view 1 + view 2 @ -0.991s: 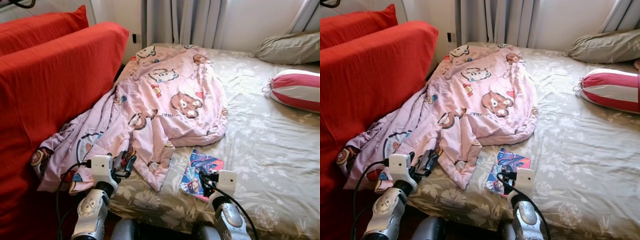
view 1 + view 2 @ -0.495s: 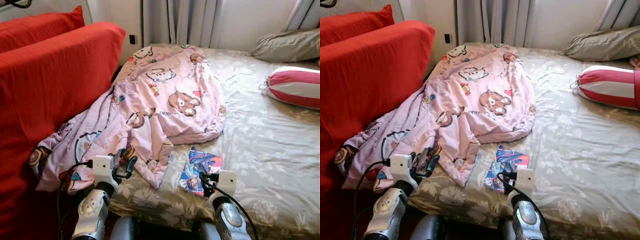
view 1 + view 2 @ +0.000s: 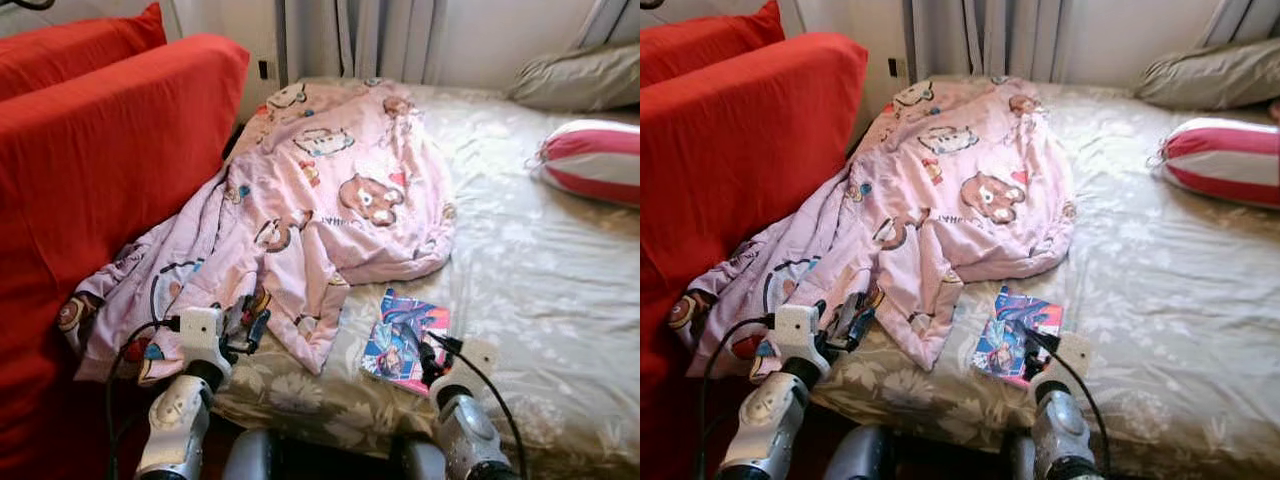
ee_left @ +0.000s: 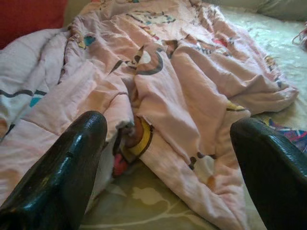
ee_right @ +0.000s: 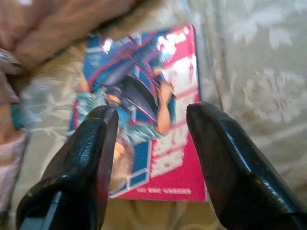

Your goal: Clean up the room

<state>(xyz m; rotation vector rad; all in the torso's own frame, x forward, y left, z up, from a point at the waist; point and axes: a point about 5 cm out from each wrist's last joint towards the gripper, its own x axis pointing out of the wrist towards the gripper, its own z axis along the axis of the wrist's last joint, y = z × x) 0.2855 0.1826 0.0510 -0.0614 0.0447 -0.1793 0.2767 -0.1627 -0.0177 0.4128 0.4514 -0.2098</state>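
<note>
While the right gripper (image 5: pixel 151 158) hangs just above the book (image 3: pixel 404 341), its fingers (image 5: pixel 81 167) stand apart and nothing is held between them. Book lies flat on the bed (image 3: pixel 540 280), near the front edge, just beside the lower hem of the pink blanket (image 3: pixel 320 200). Blanket is crumpled across the bed's left part, one end spilling against the red sofa (image 3: pixel 90 170). Left gripper (image 4: pixel 168 158) is at the blanket's near edge, fingers spread wide, empty; contact with the fabric cannot be told. A striped bolster (image 3: pixel 592 160) and a grey pillow (image 3: pixel 580 78) lie at the bed's far right. Curtains (image 3: pixel 370 38) hang behind.
</note>
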